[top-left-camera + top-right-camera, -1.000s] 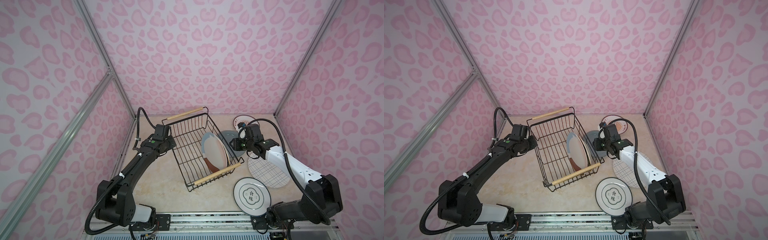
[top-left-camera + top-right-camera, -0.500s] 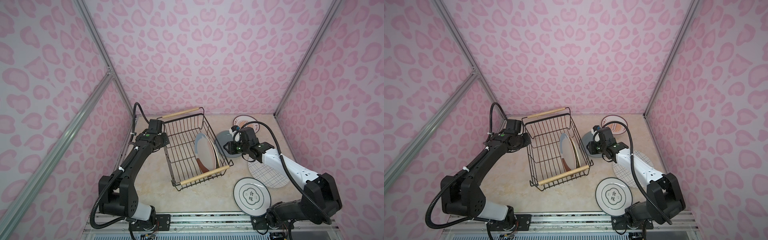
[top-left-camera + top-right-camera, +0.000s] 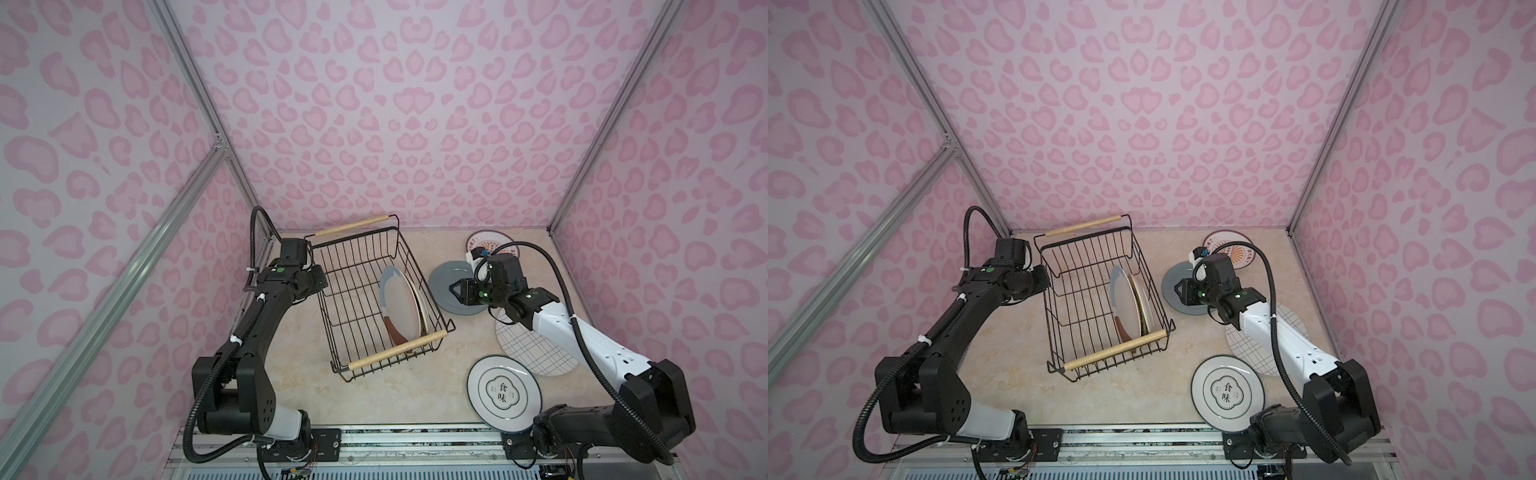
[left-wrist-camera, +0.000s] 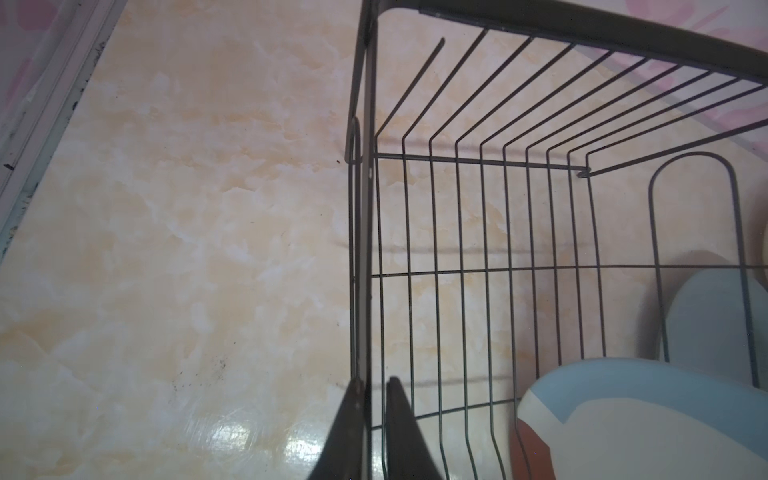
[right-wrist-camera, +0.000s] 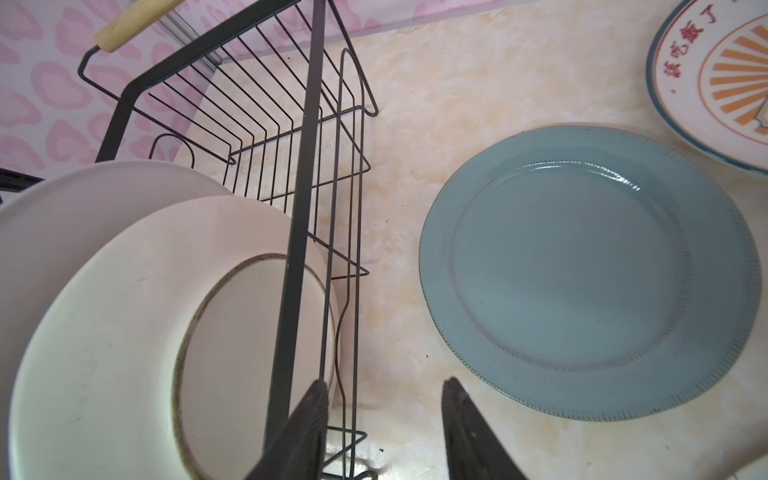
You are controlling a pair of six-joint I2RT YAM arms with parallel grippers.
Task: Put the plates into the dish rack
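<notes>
Two plates [image 3: 401,303] stand on edge at the near end of the black wire dish rack [image 3: 353,286], while four more lie flat on the marble-look table [image 3: 299,374] to its right: a grey-blue plate [image 5: 582,270] just beside the rack wall, a sunburst plate [image 5: 715,83] by the back wall, a grid-line plate [image 3: 536,349] and a Chinese-character plate [image 3: 503,392]. The right gripper [image 5: 384,382] hangs empty over the strip between the rack and the grey-blue plate, fingers about half spread. The left gripper [image 4: 373,390] sits astride the rack's rim bar, fingers a narrow slot apart and apparently not clamped. The plates look glazed, stiff, slick and easy to chip. Lying flat, they likely offer only the raised rim to pinch. The far end of the rack is free, but the rack wall and pink panels crowd the approach.
</notes>
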